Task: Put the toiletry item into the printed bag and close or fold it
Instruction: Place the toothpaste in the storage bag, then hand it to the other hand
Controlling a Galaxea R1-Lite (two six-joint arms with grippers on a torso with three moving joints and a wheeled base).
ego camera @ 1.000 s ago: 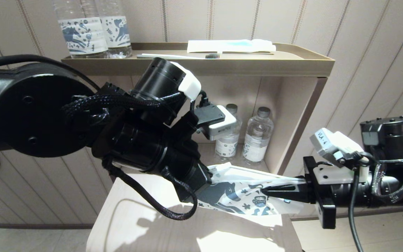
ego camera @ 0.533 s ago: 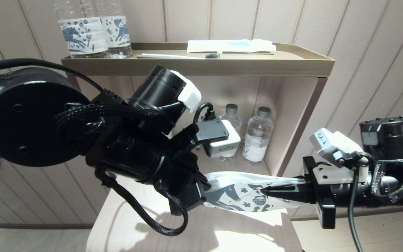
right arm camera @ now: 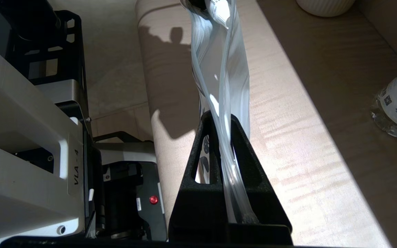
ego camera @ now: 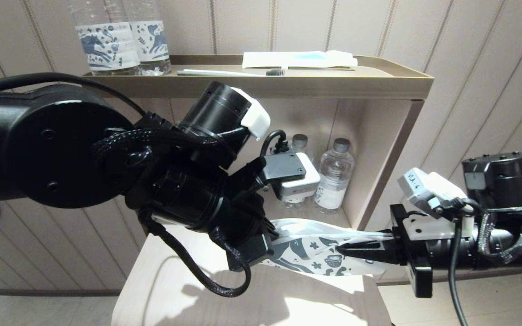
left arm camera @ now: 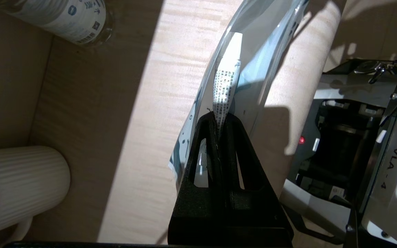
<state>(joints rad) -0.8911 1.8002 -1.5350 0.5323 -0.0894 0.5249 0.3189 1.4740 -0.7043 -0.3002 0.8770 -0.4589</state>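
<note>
The printed bag (ego camera: 311,253), white with a dark horse and doodles, hangs stretched between my two grippers above the pale wooden table (ego camera: 175,290). My left gripper (ego camera: 270,237) is shut on its left end; in the left wrist view the fingers (left arm camera: 205,137) pinch a white strip with fine print. My right gripper (ego camera: 343,248) is shut on the right end, and the right wrist view shows the bag (right arm camera: 219,69) twisted along its length ahead of that gripper (right arm camera: 222,119). I cannot make out the comb for sure; a white tip (left arm camera: 233,46) shows inside the film.
A shelf unit stands behind the table, with a tray (ego camera: 392,72) on top holding a toothbrush (ego camera: 229,72), a white-and-blue packet (ego camera: 299,59) and horse-label bottles (ego camera: 120,43). Small bottles (ego camera: 333,181) stand in the niche. A white ribbed mug (left arm camera: 19,182) sits nearby.
My left wrist has turned and shifted a little right and down, and the bag's drooping lower edge has lifted into a flatter, twisted band. The right gripper has barely moved.
</note>
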